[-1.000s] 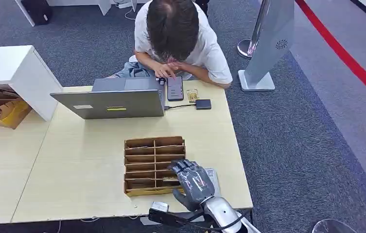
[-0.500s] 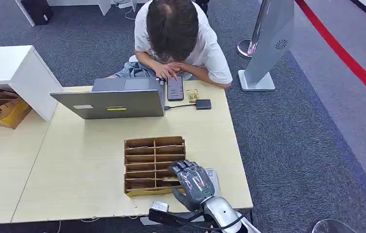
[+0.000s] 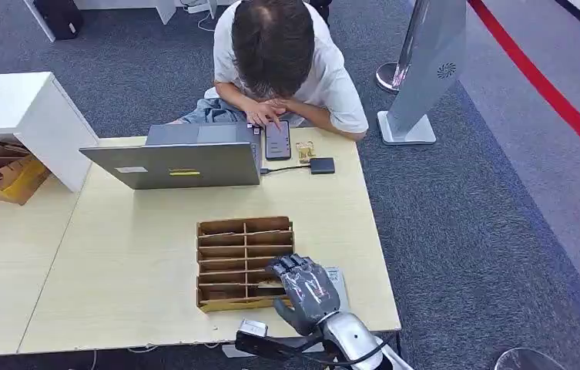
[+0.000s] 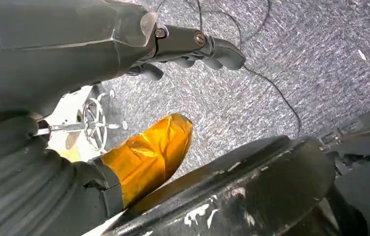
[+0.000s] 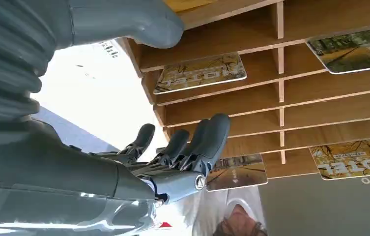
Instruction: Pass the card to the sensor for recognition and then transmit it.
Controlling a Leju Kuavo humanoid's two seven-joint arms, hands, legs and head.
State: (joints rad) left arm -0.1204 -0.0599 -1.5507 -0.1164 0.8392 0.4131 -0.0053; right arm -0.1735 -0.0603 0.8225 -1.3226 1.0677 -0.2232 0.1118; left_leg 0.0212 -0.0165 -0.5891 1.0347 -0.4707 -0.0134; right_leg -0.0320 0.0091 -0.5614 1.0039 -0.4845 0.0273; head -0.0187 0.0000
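A brown slotted card holder (image 3: 221,227) lies on the table near its front right corner. My right hand (image 3: 306,289) hovers over the holder's near right end, fingers spread and holding nothing. In the right wrist view the fingers (image 5: 207,135) reach toward the slots (image 5: 281,88), with the thumb (image 5: 138,22) apart from them. Yellow-printed cards lie in separate slots: one (image 5: 200,73) near the thumb, another (image 5: 236,172) past the fingertips. A small black sensor box (image 3: 322,165) sits at the far side, wired to the laptop. My left hand (image 4: 197,46) hangs over carpet, holding nothing.
A person sits at the table's far edge, one hand on a phone (image 3: 277,139). An open grey laptop (image 3: 175,163) stands left of the sensor. A white sheet (image 3: 338,279) lies under my right hand. A white cabinet (image 3: 17,116) and a grey stand (image 3: 425,69) flank the table.
The person's hand shifts slightly on the phone. My right hand stays over the holder's near right end.
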